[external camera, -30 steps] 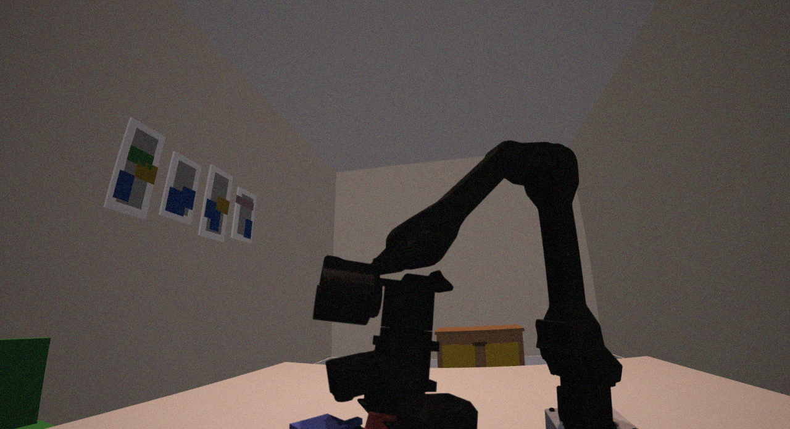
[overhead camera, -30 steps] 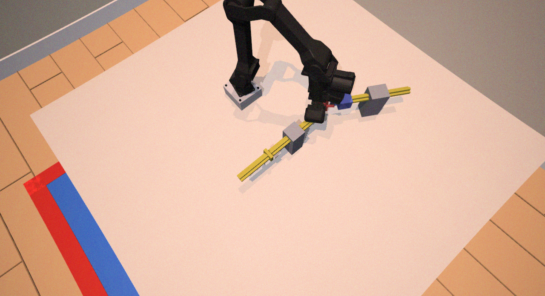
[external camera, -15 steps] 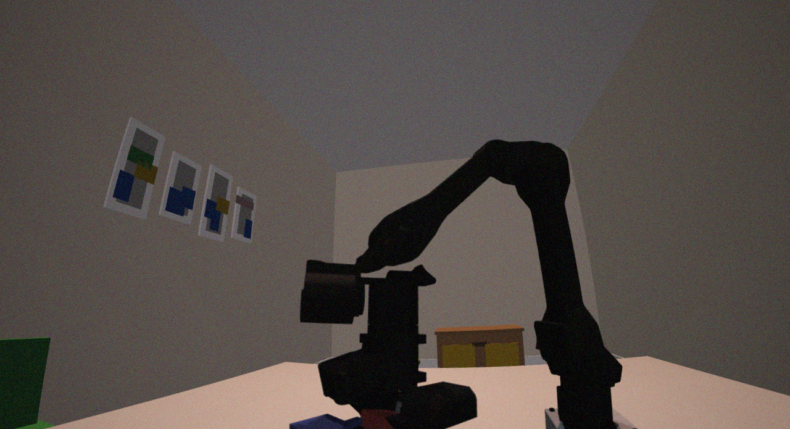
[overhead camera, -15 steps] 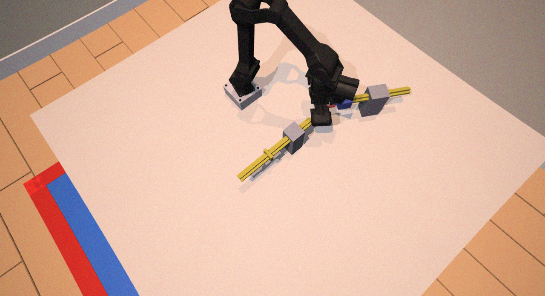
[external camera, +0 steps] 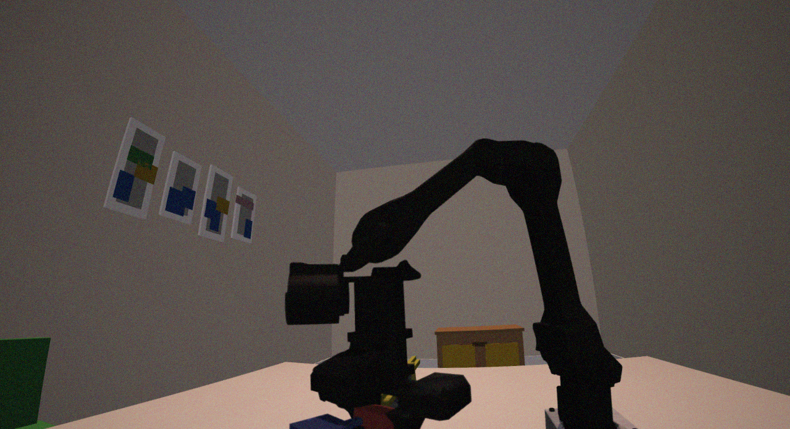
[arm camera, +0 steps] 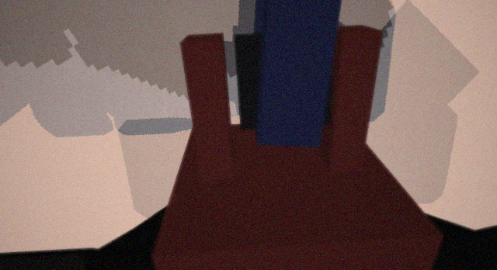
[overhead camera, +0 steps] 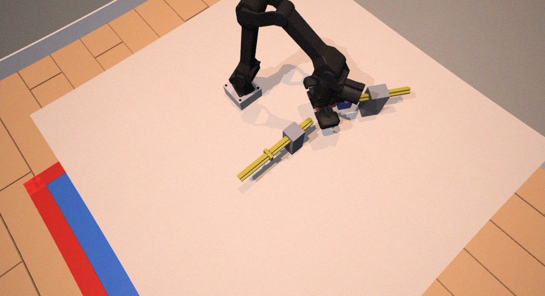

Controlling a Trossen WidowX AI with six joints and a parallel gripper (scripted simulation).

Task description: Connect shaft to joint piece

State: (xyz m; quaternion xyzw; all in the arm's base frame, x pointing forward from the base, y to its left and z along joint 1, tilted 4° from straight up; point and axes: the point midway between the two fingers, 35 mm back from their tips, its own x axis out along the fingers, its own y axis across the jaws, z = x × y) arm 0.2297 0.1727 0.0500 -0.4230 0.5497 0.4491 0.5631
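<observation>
My gripper point(overhead camera: 318, 109) point(external camera: 382, 407) point(arm camera: 297, 239) points down and is shut on the red joint piece point(external camera: 373, 417) point(arm camera: 295, 200). Two red prongs straddle the blue hinge part point(overhead camera: 344, 105) point(external camera: 323, 423) point(arm camera: 297, 68) in the wrist view. That blue part sits on the yellow fixed shaft point(overhead camera: 399, 91), which runs through a grey block point(overhead camera: 377, 92). The second yellow shaft point(overhead camera: 253, 168) passes through another grey block point(overhead camera: 294, 131). Its inner end lies close to my near finger. The fingers hide the joint's opening, so I cannot tell how well it lines up.
The second shaft carries a small yellow crosspiece point(overhead camera: 268, 153) outside its block. The arm's base point(overhead camera: 242, 96) stands at the back of the pale table point(overhead camera: 171, 218). A red and blue strip point(overhead camera: 81, 222) lies beyond the table's left edge.
</observation>
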